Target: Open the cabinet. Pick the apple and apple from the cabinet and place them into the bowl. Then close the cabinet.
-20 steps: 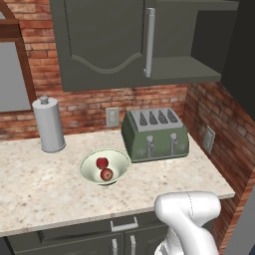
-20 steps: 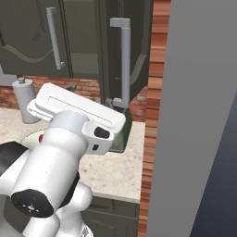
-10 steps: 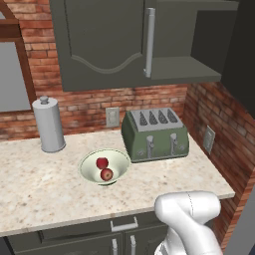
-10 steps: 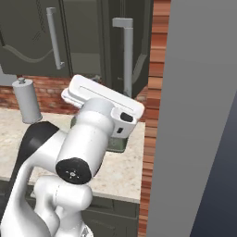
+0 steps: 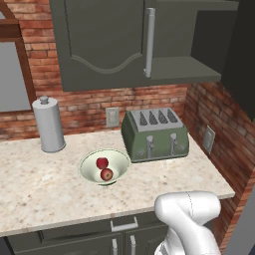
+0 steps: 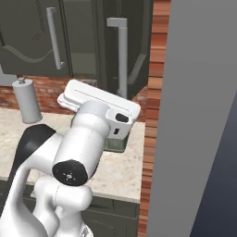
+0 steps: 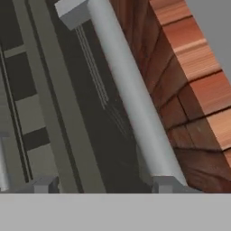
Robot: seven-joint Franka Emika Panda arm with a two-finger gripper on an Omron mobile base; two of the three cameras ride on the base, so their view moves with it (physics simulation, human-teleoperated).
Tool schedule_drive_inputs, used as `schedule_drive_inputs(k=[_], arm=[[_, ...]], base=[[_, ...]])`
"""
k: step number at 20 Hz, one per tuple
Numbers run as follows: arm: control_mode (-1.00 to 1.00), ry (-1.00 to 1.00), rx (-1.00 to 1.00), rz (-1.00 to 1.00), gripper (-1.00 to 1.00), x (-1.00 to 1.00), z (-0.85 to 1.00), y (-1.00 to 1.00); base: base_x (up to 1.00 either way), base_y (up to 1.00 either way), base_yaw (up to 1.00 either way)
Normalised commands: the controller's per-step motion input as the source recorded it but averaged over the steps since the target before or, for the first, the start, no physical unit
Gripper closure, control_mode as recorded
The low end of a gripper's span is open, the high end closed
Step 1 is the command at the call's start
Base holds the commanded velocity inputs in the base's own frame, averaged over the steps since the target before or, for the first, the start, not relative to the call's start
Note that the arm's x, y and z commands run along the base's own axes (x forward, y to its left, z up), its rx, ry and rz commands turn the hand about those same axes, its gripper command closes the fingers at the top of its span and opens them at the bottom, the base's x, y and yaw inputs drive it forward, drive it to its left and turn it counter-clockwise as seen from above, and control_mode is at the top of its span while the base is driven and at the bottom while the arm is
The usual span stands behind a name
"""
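Two red apples (image 5: pixel 104 169) lay one behind the other in the pale bowl (image 5: pixel 88 168), which sat on the speckled bench (image 5: pixel 40 194) in the left base view. To the left of the bowl, near the brick wall, stood a grey canister (image 5: pixel 48 124) with a knob on its lid. Right of the bowl, just beside it, was a green four-slot toaster (image 5: pixel 155 133), with a wall socket (image 5: pixel 112 117) on the bricks behind and between them.

Above the bench hung the dark grey cabinet (image 5: pixel 102 45). Its left door was shut against the frame, a long silver handle (image 5: pixel 149 41) running down its right edge. The right half stood open, showing a bare shelf (image 5: pixel 182 69) inside. In the right base view the open right door (image 6: pixel 134 44) was swung out toward the brick pillar (image 6: pixel 155 88), its own bar handle (image 6: pixel 121 58) facing the camera, and the arm's white hand (image 6: pixel 99 106) reached in below that handle.

In the hand view the same silver handle (image 7: pixel 126 94) ran diagonally across the picture, with the dark door panel to its left and the brick corner (image 7: pixel 189 85) to its right. The gripper (image 7: pixel 101 186) showed as two small grey fingertips (image 7: pixel 44 185) at the bottom edge, set well apart, the right one just at the lower end of the handle. The gripper's tips stood spread and not pressed on the bar, though whether the right tip touched it could not be told.
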Motion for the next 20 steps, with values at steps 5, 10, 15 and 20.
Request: schedule_drive_inputs(k=[5, 10, 15, 20], arm=[[-1.00, 0.00, -0.15, 0.12, -1.00, 1.00, -1.00, 1.00], [-1.00, 0.00, -0.09, 0.00, -1.00, 1.00, -0.97, 1.00], [-1.00, 0.00, 0.00, 0.00, -1.00, 1.00, -0.79, 0.66], [-1.00, 0.00, 0.00, 0.00, -1.00, 1.00, -0.71, 0.57]], base=[[0.00, 0.00, 0.00], [0.00, 0.00, 0.00], [0.00, 0.00, 0.00], [0.00, 0.00, 0.00]])
